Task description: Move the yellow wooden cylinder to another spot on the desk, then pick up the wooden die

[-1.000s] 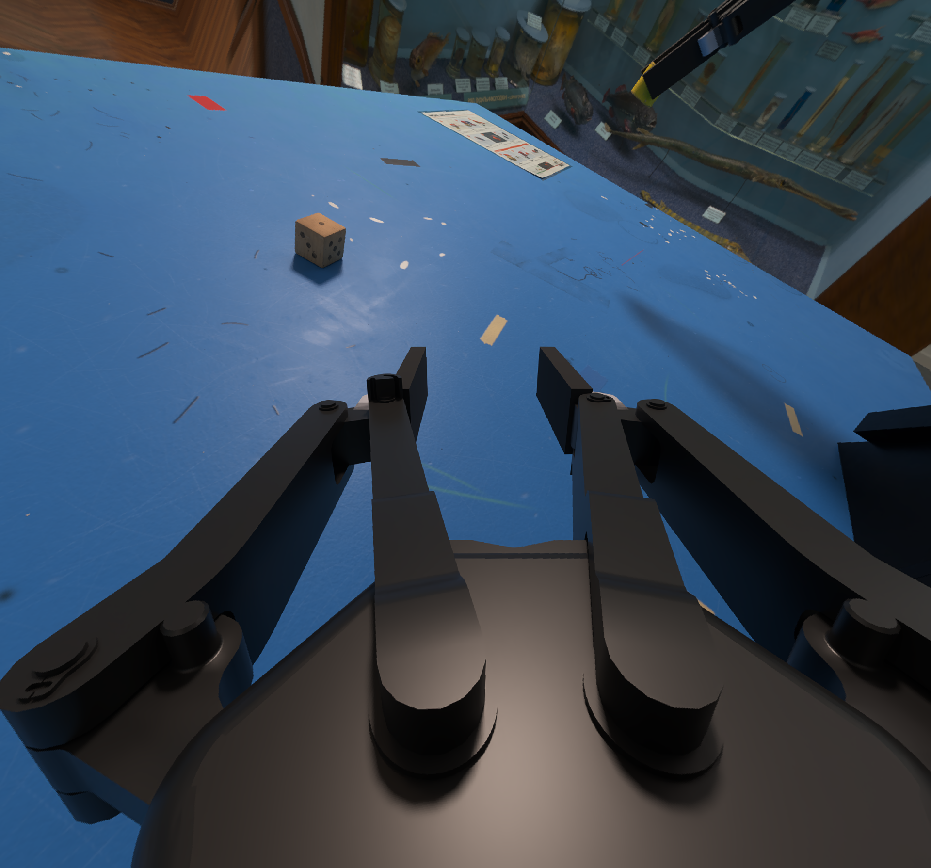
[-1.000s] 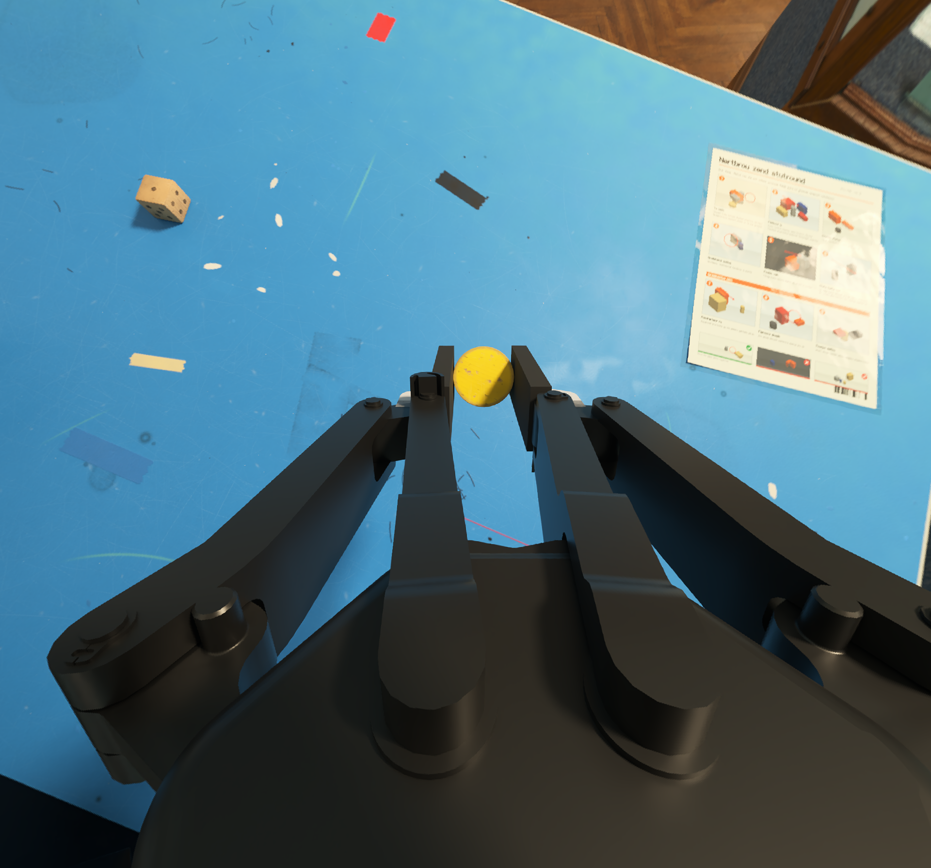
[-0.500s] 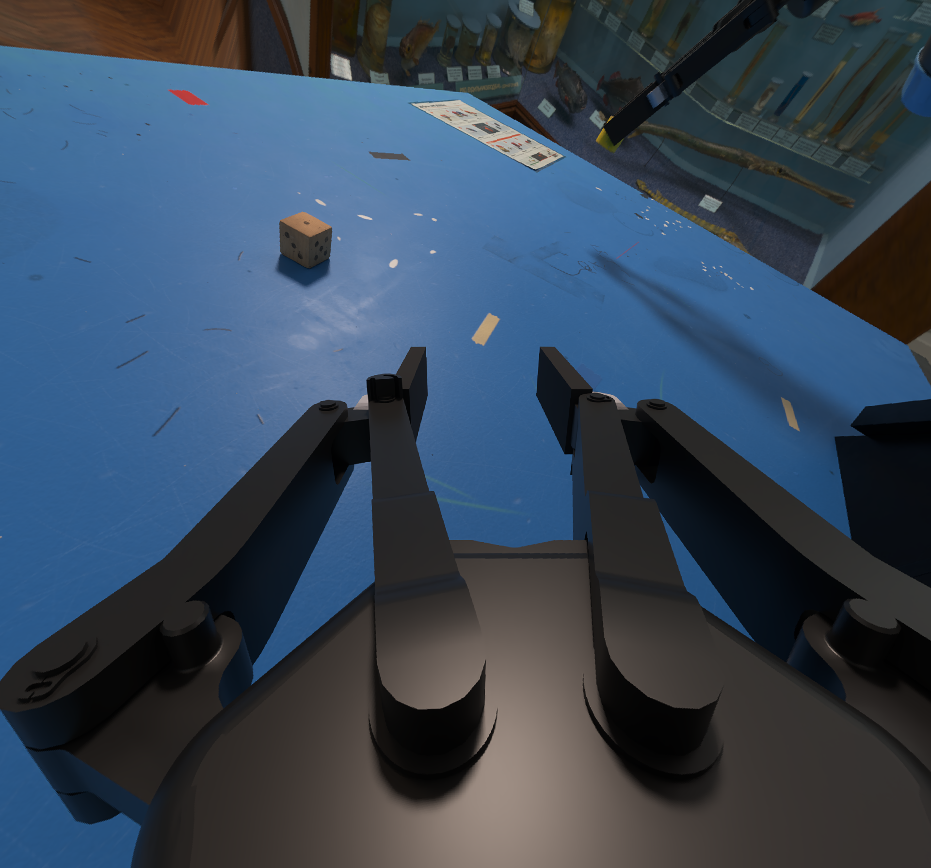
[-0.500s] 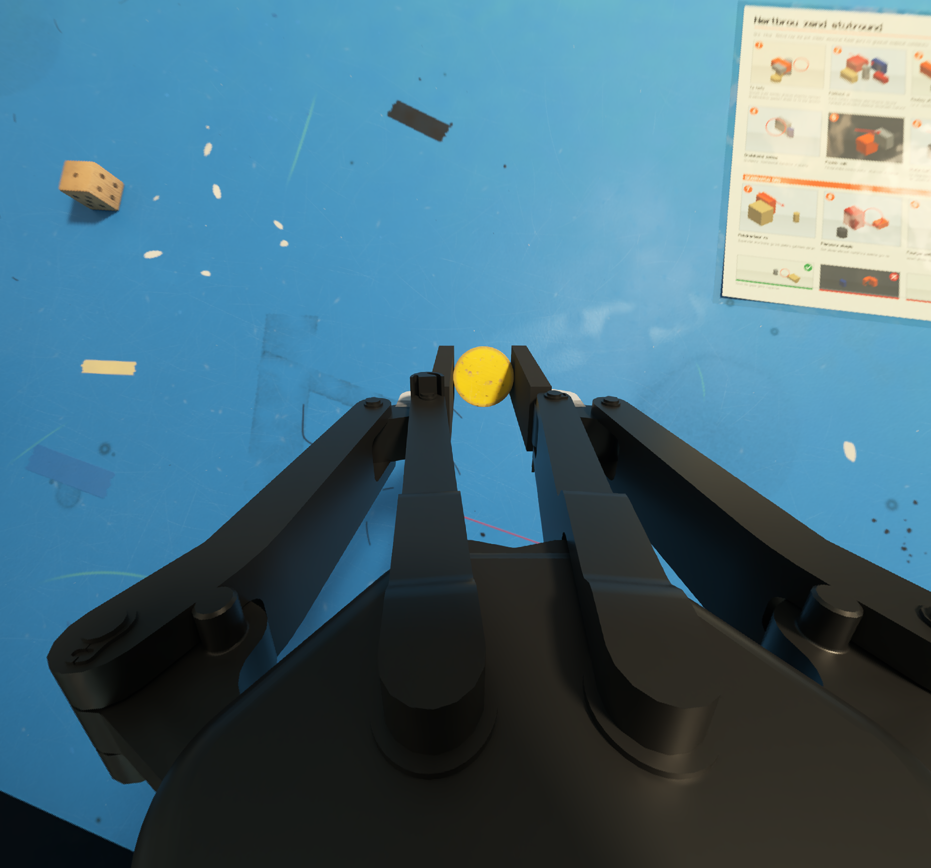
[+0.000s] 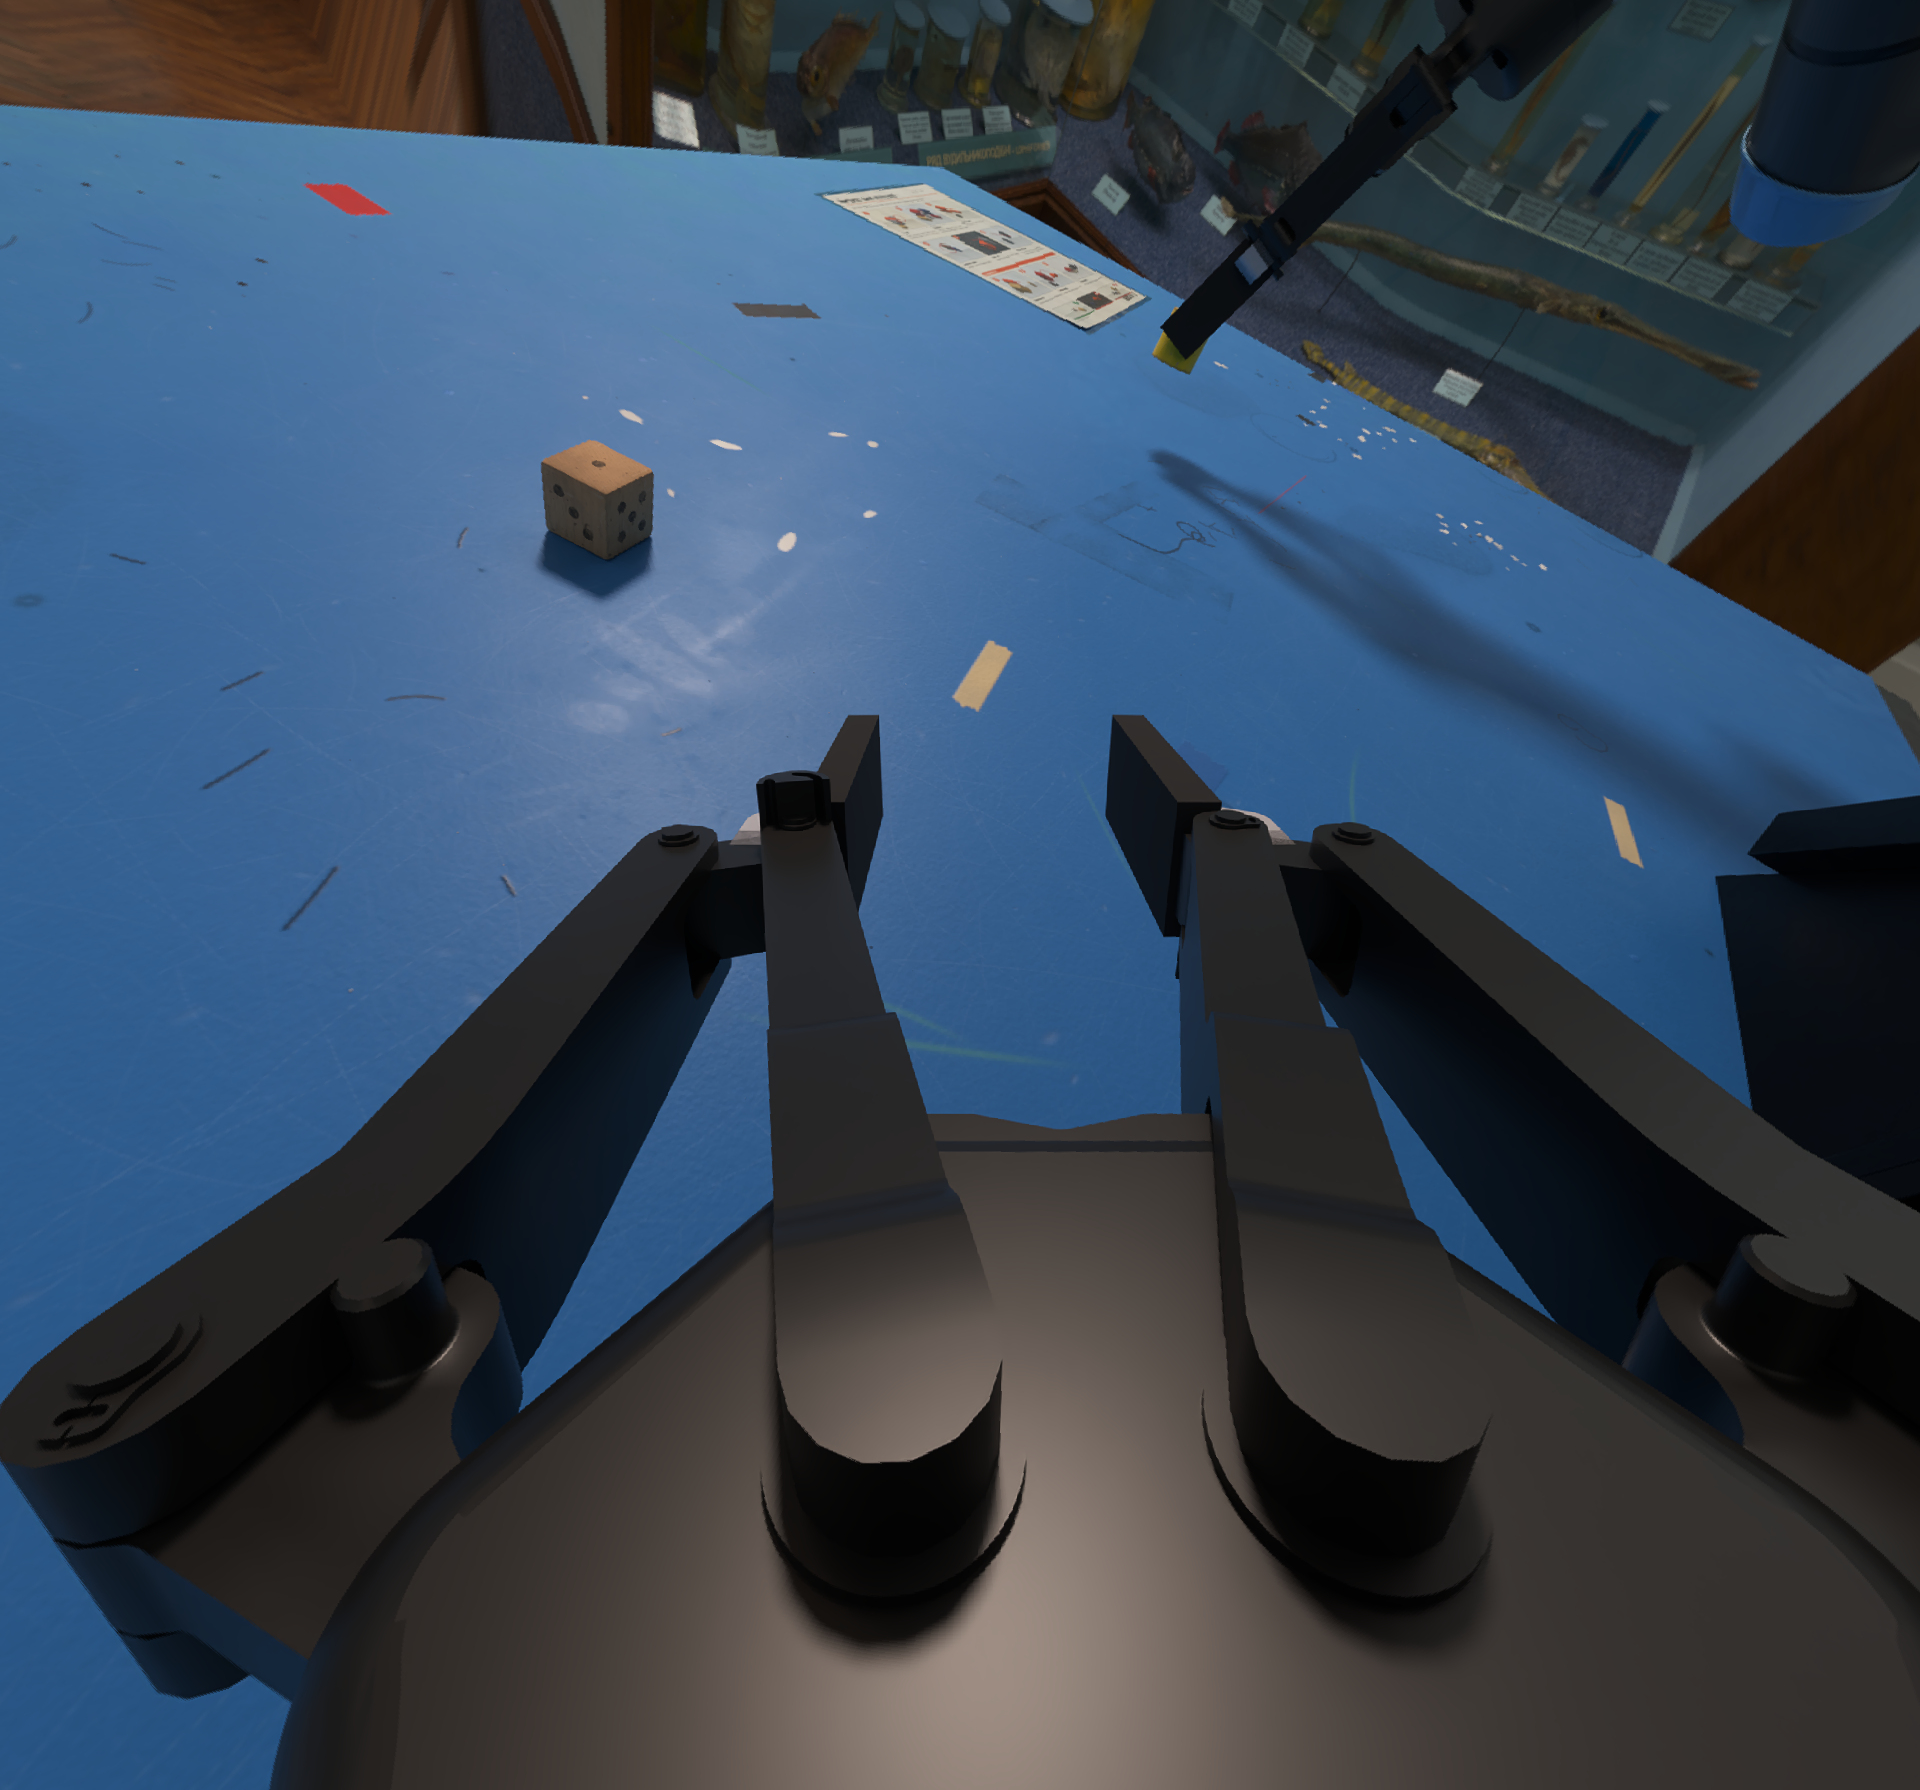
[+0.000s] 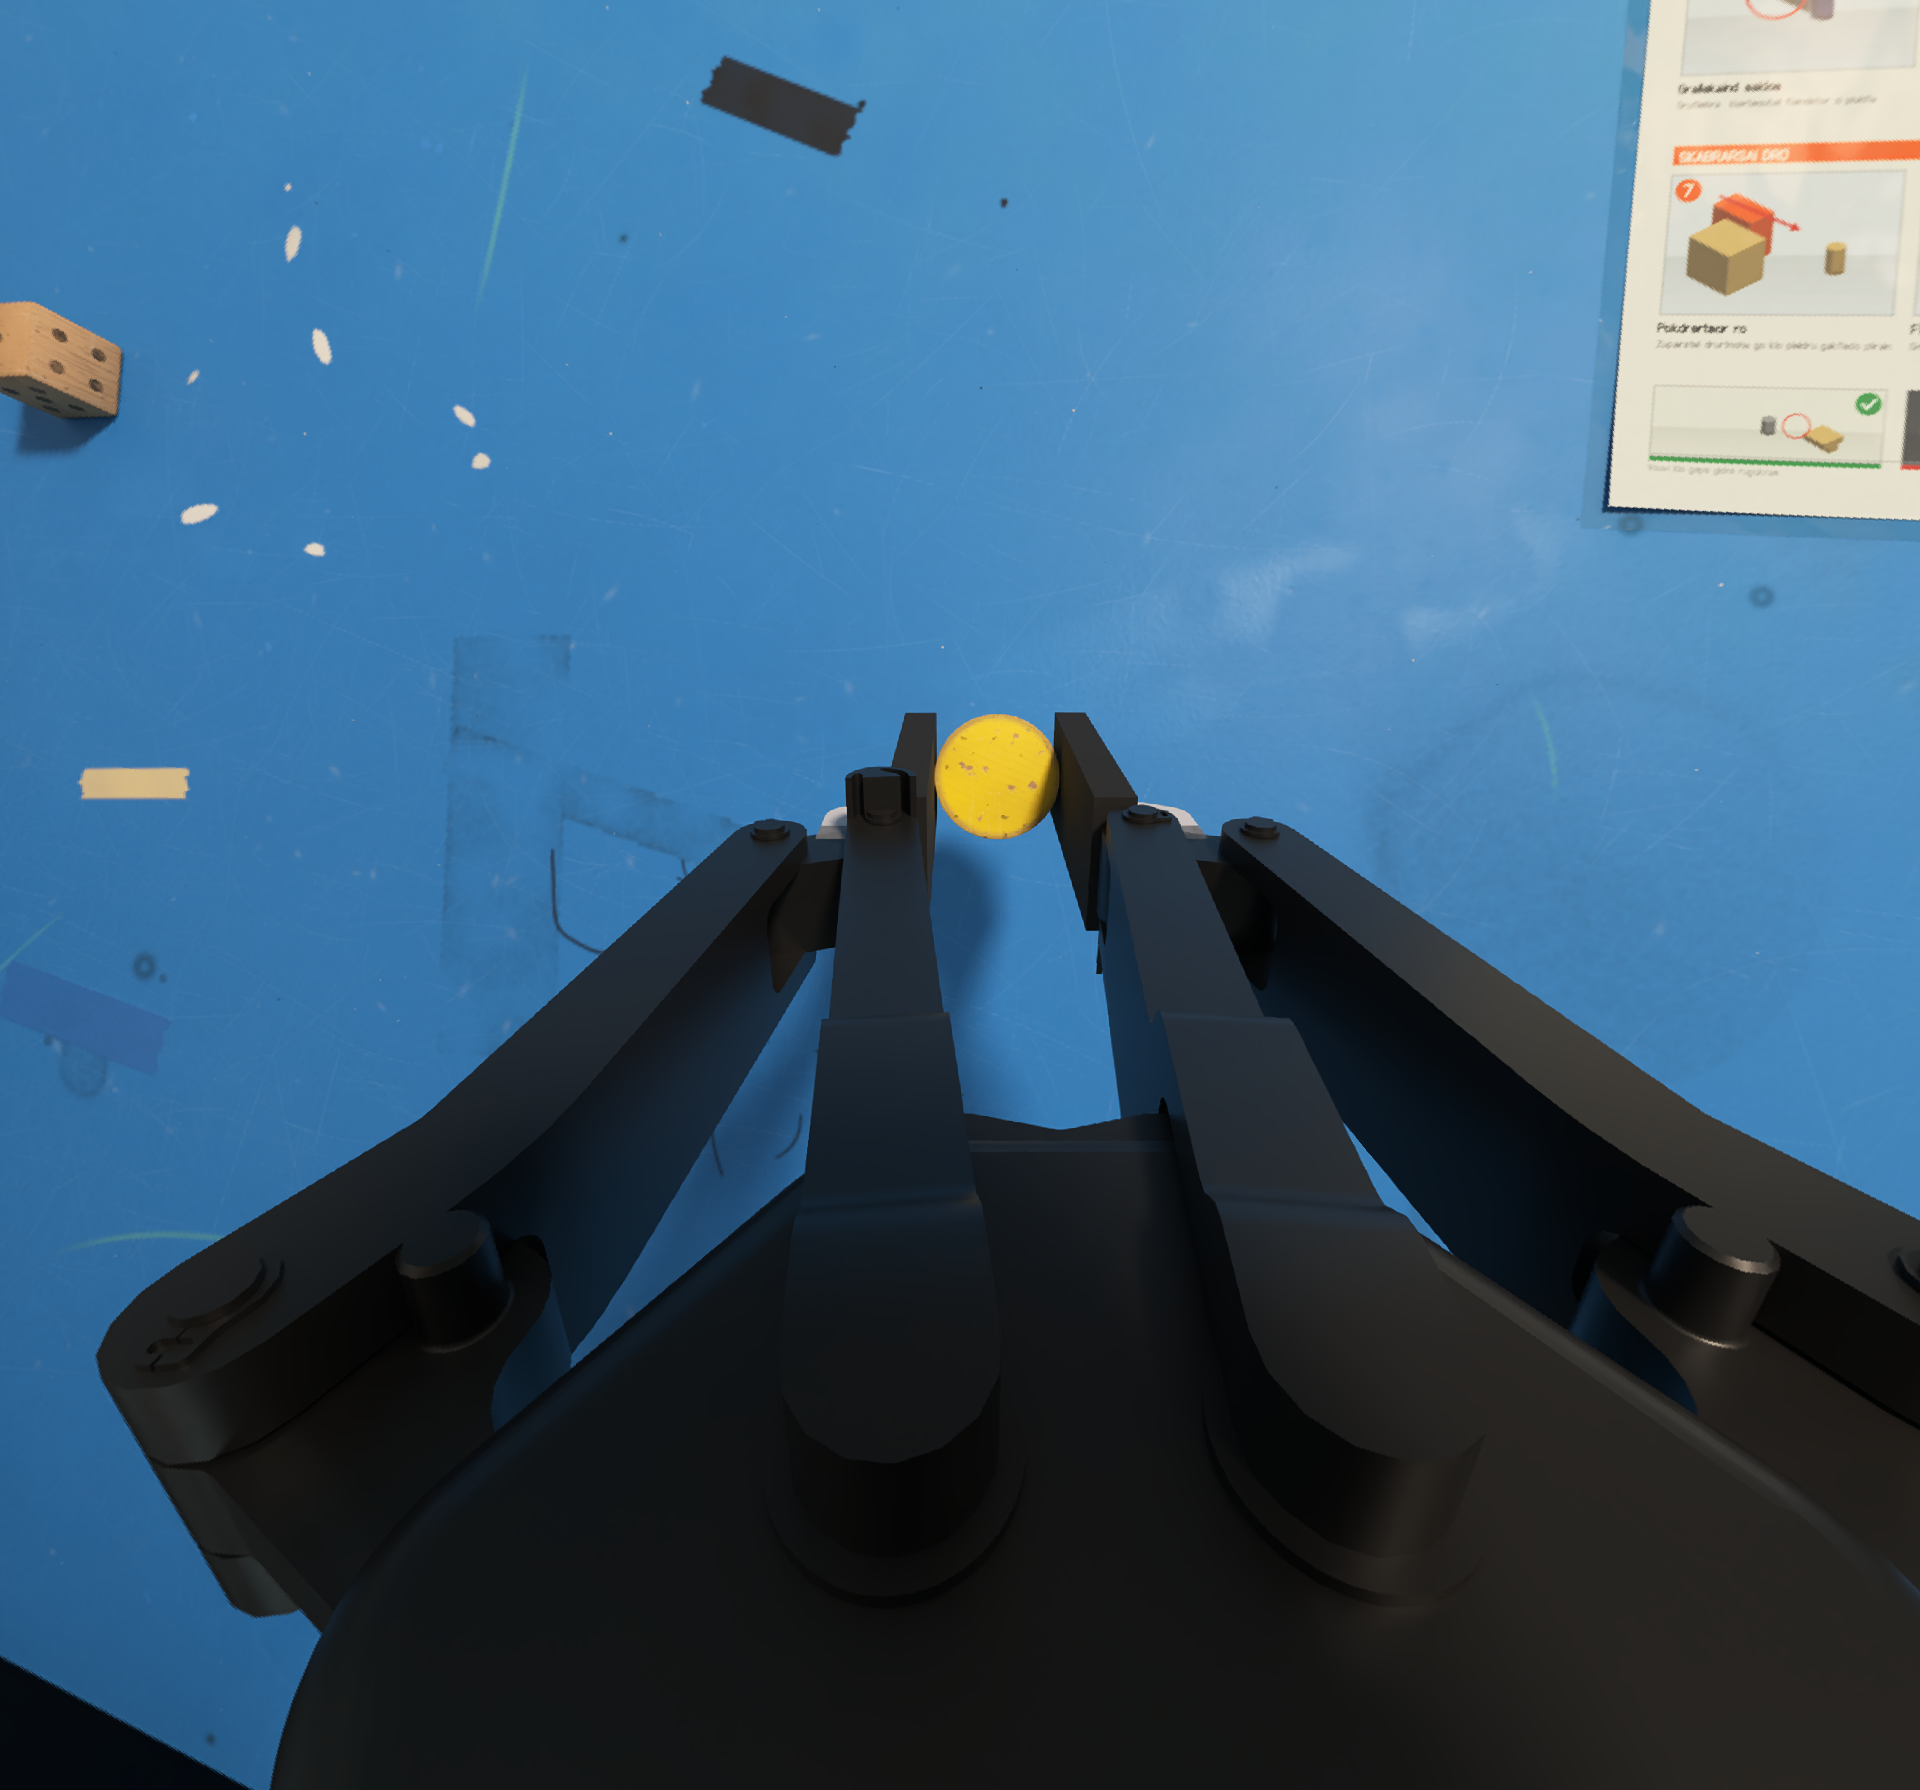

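My right gripper is shut on the yellow wooden cylinder, seen end-on between its fingertips, close above the blue desk. In the left wrist view the same gripper hangs at the far right of the desk with the cylinder's yellow end just above the surface. The wooden die stands on the desk, ahead and left of my left gripper, which is open and empty. The die also shows at the left edge of the right wrist view.
A printed instruction sheet lies flat at the desk's far right edge. Strips of black tape, tan tape and red tape are stuck flat on the desk. Display cases stand beyond the far edge.
My right gripper has come down toward the desk with the cylinder, moving toward the instruction sheet. My left gripper has shifted slightly closer to the die and stays open.
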Available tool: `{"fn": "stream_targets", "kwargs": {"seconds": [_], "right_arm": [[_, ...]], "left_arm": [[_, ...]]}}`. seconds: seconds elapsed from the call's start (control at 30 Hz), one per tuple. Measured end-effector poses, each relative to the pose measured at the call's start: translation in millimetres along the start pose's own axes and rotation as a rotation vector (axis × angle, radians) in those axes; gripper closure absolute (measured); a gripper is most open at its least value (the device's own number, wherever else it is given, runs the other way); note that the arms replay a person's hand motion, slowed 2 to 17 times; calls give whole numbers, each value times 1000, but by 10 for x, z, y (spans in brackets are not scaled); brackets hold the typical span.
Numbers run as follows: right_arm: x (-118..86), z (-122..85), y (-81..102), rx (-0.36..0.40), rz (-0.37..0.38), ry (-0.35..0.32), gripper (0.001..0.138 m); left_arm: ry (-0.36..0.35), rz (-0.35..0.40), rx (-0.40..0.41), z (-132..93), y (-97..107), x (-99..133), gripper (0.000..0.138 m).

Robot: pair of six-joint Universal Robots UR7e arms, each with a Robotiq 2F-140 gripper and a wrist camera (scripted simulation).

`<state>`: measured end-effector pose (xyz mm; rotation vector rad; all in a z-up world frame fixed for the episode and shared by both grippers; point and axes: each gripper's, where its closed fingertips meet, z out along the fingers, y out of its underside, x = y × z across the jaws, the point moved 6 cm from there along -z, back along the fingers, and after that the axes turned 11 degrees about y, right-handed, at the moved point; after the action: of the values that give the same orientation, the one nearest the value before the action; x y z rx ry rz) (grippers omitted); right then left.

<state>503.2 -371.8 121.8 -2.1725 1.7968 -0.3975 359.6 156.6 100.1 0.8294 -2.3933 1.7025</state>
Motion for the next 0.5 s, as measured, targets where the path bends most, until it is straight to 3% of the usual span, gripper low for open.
{"fn": "stream_targets", "kwargs": {"seconds": [0.5], "right_arm": [[108, 233, -63, -19, -18, 50, 109]], "left_arm": [[-6, -4, -25, 43, 7, -14, 80]]}}
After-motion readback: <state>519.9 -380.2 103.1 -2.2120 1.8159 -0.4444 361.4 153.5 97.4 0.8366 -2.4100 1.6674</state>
